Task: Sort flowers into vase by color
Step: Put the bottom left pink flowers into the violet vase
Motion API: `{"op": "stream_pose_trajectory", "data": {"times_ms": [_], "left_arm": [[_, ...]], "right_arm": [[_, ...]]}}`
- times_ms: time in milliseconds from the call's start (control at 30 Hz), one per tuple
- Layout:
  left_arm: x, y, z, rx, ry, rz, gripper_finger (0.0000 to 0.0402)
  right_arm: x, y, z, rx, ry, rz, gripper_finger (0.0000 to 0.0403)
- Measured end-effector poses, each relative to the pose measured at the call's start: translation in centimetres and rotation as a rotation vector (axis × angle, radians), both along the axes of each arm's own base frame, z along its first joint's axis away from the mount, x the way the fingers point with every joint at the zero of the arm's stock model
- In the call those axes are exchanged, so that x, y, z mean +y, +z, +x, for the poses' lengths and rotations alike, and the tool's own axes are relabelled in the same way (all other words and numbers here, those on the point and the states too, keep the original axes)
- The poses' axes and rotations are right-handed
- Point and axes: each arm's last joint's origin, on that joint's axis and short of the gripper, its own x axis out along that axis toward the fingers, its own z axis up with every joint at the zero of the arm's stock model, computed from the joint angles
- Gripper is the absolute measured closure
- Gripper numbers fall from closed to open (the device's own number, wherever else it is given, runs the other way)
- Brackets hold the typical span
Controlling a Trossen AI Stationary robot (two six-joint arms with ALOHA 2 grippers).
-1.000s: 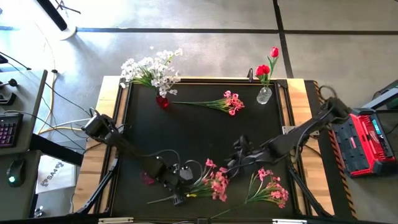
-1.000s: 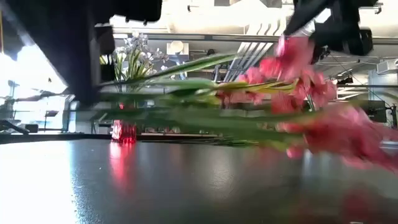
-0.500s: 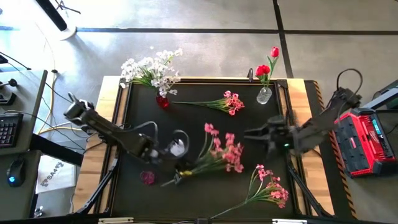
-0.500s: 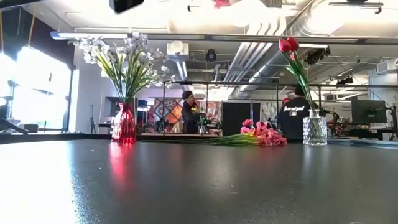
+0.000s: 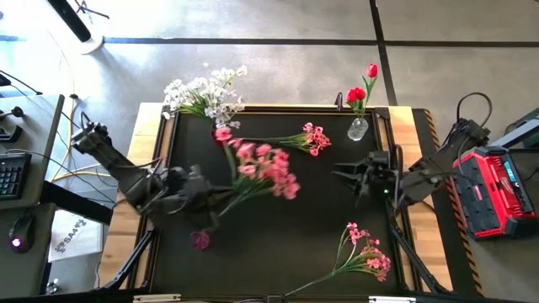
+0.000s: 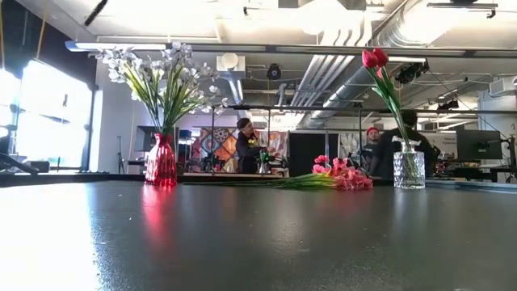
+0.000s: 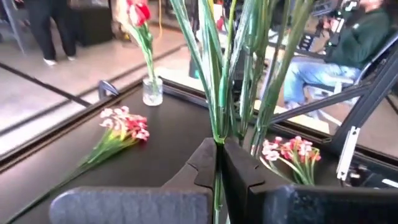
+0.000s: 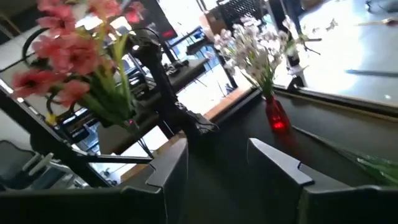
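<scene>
Pink spray [image 5: 259, 167]: coral-pink blossoms on thin green stems [image 7: 219, 93], stems clamped between the closed left jaws [image 5: 205, 199], blossoms fanning beyond them above the black counter [image 5: 278, 244]. Right jaws [image 5: 349, 176] stand apart, empty. Two more pink sprays [image 5: 366, 255] lie on the counter; white flowers [image 5: 202, 94] fill a red vase [image 6: 161, 161]. People [image 6: 246, 145] occupy the workshop behind.

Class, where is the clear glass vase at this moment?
High view: the clear glass vase stands at the table's far right corner holding red tulips, with a pink spray lying to its left.
</scene>
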Motion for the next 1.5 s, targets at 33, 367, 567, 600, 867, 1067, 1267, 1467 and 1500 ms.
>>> {"op": "stream_pose_trajectory", "data": {"times_ms": [33, 367, 567, 600, 867, 1067, 1267, 1467, 1500], "left_arm": [[-0.3, -0.4, -0.9, -0.009, 0.008, 0.011, 0.0401], [-3.3, -3.8, -8.8, -0.128, -0.038, 0.083, 0.0401], [-4.7, -5.4, -12.4, -0.211, -0.094, 0.080, 0.0401], [-4.8, -5.7, -12.7, -0.213, -0.108, 0.073, 0.0401], [-5.3, -7.0, -13.0, -0.223, -0.126, 0.049, 0.0401], [-5.9, -7.7, -12.8, -0.212, -0.130, 0.080, 0.0401], [-6.4, -8.8, -12.7, -0.216, -0.128, 0.068, 0.0401], [-7.0, -10.0, -12.5, -0.211, -0.130, 0.081, 0.0401], [-7.1, -10.2, -12.5, -0.210, -0.131, 0.087, 0.0401]], "right_arm": [[0.1, -0.2, 0.2, 0.006, -0.006, 0.006, 0.0249], [0.2, -1.0, 1.6, 0.030, -0.009, 0.053, 0.0249], [-0.4, -1.1, 2.0, 0.030, -0.014, 0.075, 0.0249], [-0.5, -1.1, 2.0, 0.027, -0.013, 0.086, 0.0249], [-1.0, -1.1, 2.3, 0.018, -0.030, 0.123, 0.0249], [-1.0, -1.1, 2.3, 0.009, -0.029, 0.154, 0.0249], [-0.9, -1.1, 2.3, 0.002, -0.026, 0.180, 0.0249], [-0.9, -1.1, 2.3, -0.006, -0.027, 0.203, 0.0249], [-0.9, -1.1, 2.3, -0.005, -0.024, 0.203, 0.0249]]}}
